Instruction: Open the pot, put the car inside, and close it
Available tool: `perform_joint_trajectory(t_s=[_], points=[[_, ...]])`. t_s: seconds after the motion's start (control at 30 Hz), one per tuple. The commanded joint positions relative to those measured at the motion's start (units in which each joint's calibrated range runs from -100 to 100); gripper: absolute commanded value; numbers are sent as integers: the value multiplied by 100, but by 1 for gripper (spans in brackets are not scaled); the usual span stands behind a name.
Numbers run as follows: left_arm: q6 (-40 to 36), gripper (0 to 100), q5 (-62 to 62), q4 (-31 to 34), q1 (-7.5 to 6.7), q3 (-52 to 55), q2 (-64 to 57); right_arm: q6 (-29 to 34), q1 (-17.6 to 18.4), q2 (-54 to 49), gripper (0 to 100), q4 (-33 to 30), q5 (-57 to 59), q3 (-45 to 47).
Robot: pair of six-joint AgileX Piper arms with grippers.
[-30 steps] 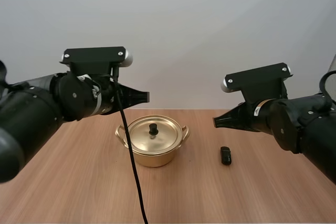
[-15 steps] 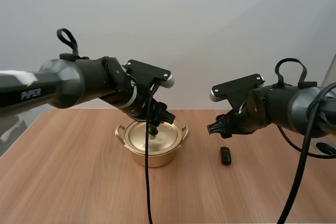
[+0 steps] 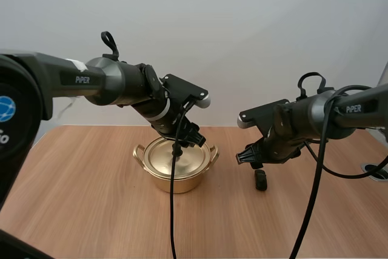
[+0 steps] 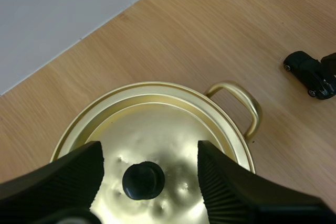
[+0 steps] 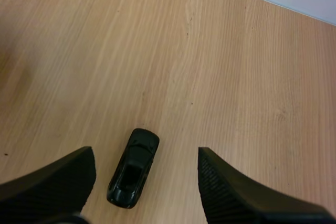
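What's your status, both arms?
Left gripper open, straddling lid knob. Right gripper open over car on table. Pot closed. Nothing between car and pot.

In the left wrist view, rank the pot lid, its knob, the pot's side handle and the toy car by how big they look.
1. pot lid
2. side handle
3. knob and toy car: they look about alike, and the car lies farther off, so I won't rank them.

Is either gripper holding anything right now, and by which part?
Nothing is held. The left gripper is open either side of the lid knob; the right gripper is open above the car.
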Motion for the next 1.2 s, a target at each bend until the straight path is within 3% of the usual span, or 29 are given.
perform_joint_trajectory(t_s=[0.0, 0.2, 0.33, 0.4, 0.83, 1.17], points=[[-20, 85, 221, -3, -2, -138, 111, 4, 5, 163, 93, 11, 88, -76], [-113, 85, 586, 89, -2, -215, 283, 4, 5, 552, 93, 11, 104, -76], [-762, 85, 550, 1040, -2, -259, 289, 4, 5, 601, 92, 11, 8, -76], [-878, 85, 589, 1222, -2, -259, 314, 4, 5, 601, 91, 11, -10, -76], [-878, 84, 668, 1146, -2, -273, 639, 4, 5, 642, 91, 11, -47, -76], [-886, 83, 703, 1124, -2, -363, 639, 4, 5, 1457, 91, 11, 18, -223]])
